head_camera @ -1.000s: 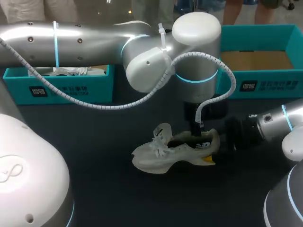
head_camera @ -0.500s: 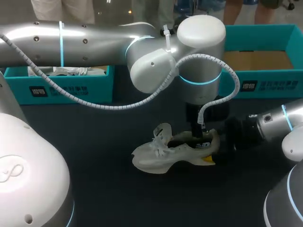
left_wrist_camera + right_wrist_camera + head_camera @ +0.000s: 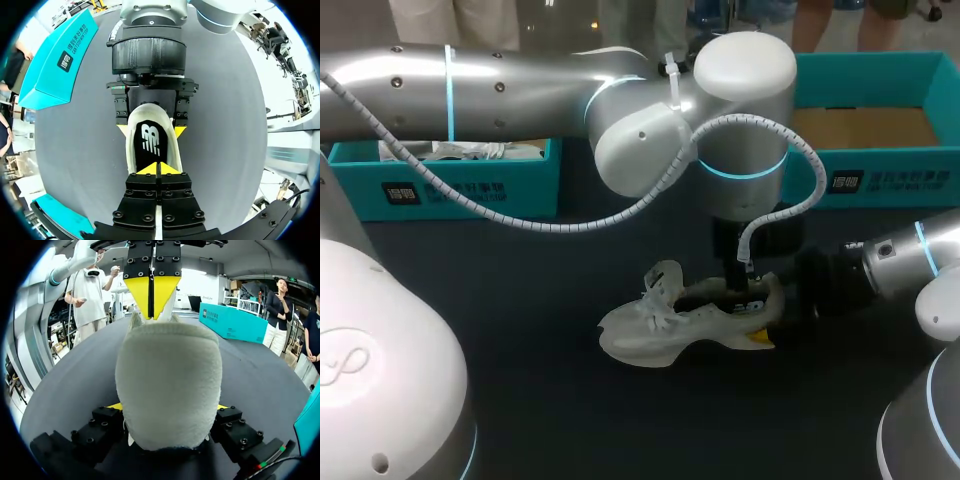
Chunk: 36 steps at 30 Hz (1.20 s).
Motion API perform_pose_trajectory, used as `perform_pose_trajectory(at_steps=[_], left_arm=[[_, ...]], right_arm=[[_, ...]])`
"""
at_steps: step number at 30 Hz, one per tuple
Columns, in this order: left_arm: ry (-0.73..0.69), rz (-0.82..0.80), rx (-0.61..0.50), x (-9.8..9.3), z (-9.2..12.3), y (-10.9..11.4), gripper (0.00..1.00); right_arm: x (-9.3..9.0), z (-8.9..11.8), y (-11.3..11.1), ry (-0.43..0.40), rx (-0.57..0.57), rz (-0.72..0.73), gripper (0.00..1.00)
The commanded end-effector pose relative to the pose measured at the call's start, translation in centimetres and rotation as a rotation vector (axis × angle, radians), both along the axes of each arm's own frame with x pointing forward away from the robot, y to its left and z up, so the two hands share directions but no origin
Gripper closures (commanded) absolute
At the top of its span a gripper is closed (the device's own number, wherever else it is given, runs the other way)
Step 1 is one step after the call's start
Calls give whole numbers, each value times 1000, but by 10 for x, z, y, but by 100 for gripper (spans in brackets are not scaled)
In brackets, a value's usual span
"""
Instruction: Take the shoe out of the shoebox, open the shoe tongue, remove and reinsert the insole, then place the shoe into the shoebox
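White shoe (image 3: 670, 335) lies toe at nine o'clock, heel at three; right gripper (image 3: 762, 325) clamps the heel, while left gripper (image 3: 157, 169), fingertips pressed together, meets the insole (image 3: 150, 145) from above.

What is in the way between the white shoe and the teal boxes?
Nothing lies on the dark table between the white shoe and the left teal box or the right teal box. The left arm hangs right over the shoe, though, with the left gripper shut at its opening, and the right gripper clamps its heel.
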<state>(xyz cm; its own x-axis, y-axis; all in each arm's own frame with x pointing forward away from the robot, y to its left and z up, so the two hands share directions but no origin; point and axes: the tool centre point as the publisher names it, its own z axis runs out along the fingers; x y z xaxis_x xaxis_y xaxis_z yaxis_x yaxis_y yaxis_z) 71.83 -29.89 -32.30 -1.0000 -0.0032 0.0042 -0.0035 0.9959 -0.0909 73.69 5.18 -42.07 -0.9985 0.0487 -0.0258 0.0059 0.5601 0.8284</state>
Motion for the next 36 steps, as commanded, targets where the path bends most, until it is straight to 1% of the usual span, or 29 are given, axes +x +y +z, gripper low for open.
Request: perform_pose_trajectory(at_steps=[1, 6, 11, 13, 22, 27, 29, 36], left_arm=[[20, -2, -4, 2, -7, 6, 100], [77, -17, -6, 3, -15, 11, 100], [135, -42, -15, 9, -24, 9, 100], [138, -44, -14, 9, -26, 8, 100], [173, -84, -20, -8, -35, 2, 100], [182, -81, -21, -16, -48, -3, 100], [189, -80, -19, -18, -53, -4, 100], [184, -75, -17, -18, -60, -7, 100]], right_arm=[[0, 0, 2, -1, -5, -1, 100], [0, 0, 2, -1, -5, -1, 100], [0, 0, 2, -1, -5, -1, 100], [0, 0, 2, -1, -5, -1, 100], [0, 0, 2, -1, -5, -1, 100], [0, 0, 2, -1, -5, -1, 100], [0, 0, 2, -1, -5, -1, 100], [0, 0, 2, -1, -5, -1, 100]])
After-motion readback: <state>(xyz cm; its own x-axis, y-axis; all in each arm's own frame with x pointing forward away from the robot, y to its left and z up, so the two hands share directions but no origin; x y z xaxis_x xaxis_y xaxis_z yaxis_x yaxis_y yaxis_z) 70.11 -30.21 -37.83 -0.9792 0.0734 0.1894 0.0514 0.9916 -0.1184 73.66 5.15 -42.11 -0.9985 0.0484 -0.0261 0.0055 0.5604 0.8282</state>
